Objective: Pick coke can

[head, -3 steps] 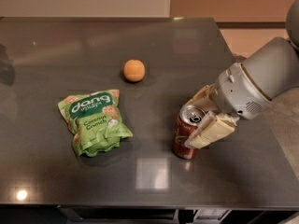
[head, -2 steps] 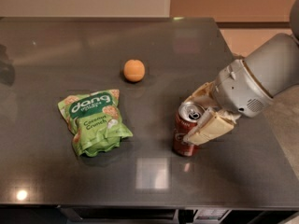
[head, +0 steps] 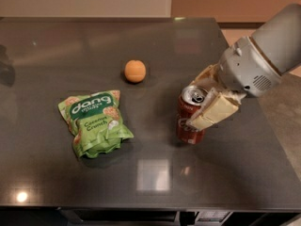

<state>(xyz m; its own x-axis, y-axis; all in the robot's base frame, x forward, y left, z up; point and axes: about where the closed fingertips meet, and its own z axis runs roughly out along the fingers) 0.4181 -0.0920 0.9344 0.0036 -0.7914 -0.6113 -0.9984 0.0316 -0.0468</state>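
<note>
The coke can [head: 187, 126] is red with a silver top and pull tab. It is at the right middle of the dark table [head: 155, 178], upright and slightly tilted. My gripper [head: 196, 108] reaches in from the right and is shut on the can. One cream finger pad [head: 214, 112] lies across the can's front right side, and the other finger sits behind the can's top. The can hangs a little above the table surface.
A green snack bag [head: 94, 122] lies at the left middle. A small orange [head: 135, 71] sits behind it toward the centre. The table's right edge runs close behind my arm [head: 263, 55]. The front edge is near the bottom.
The can has risen a little off the table with my gripper closed around it. My arm has moved up and slightly back. The bag and the orange have not moved.
</note>
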